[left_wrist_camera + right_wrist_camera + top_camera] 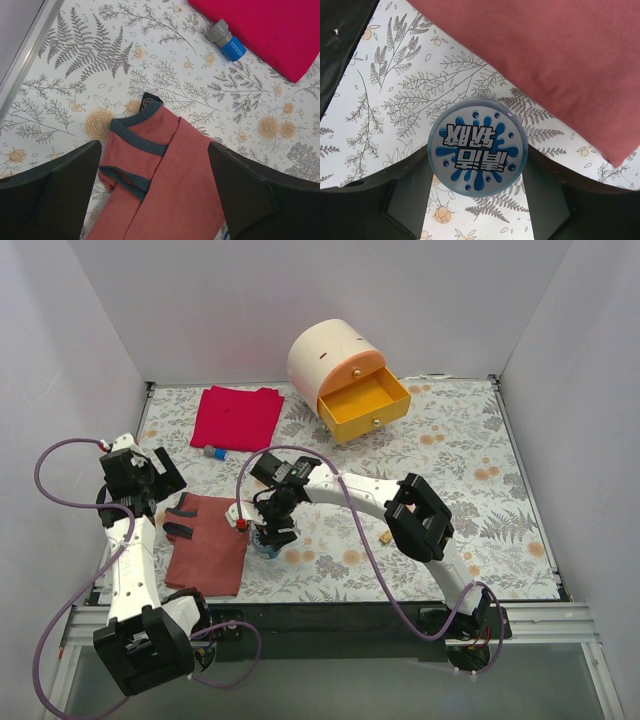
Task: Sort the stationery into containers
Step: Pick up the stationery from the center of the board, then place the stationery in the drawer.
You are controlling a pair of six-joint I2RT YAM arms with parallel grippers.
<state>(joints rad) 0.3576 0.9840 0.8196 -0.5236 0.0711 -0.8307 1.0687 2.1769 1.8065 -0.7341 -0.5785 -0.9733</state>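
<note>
The round blue-white tub lies on the floral table just right of the rust-brown cloth. My right gripper [272,533] hangs over it, and its fingers [415,190] press against both sides of the tub. My left gripper [182,517] is open and empty over the top end of the rust-brown cloth [165,175]. A short grey-and-blue pen piece [213,452] lies by the red cloth and shows in the left wrist view [226,41]. A tiny tan block [386,537] lies beside the right arm. The cream cabinet [325,355] stands at the back with one orange-yellow drawer [365,405] pulled open.
A red folded cloth [237,417] lies at the back left. The rust-brown cloth [208,550] lies at the front left between the arms. A small white-and-red piece [238,517] sits on my right gripper. White walls enclose the table.
</note>
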